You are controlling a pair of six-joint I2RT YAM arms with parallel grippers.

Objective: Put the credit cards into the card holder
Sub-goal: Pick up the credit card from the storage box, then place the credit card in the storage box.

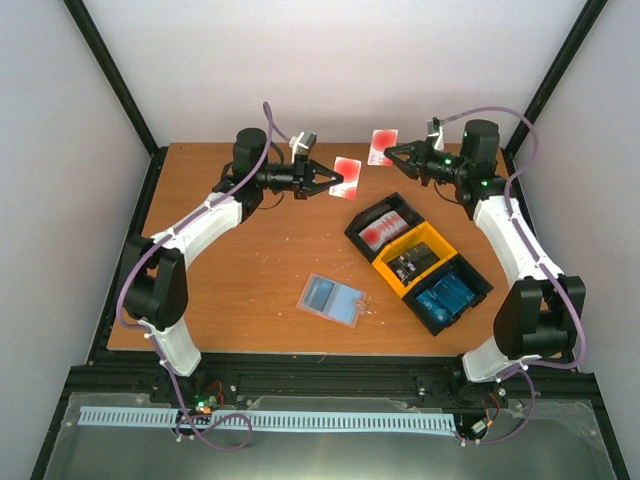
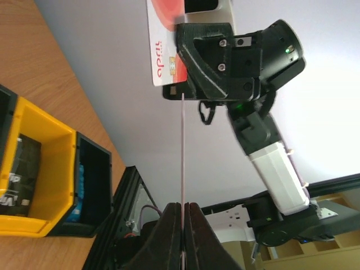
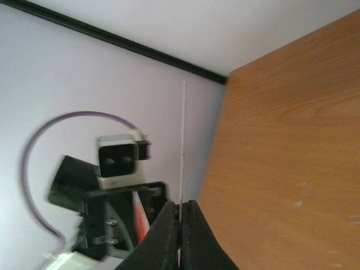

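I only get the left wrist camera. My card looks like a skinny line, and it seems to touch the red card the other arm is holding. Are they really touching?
Observer: No. From above, a gap shows between the red credit card in the left gripper and the other red card in the right gripper.
Operator: Okay! Where's the card holder? I can't see it at all.
Observer: The card holder lies flat on the table, on the left arm's side of the tray, well apart from both grippers.
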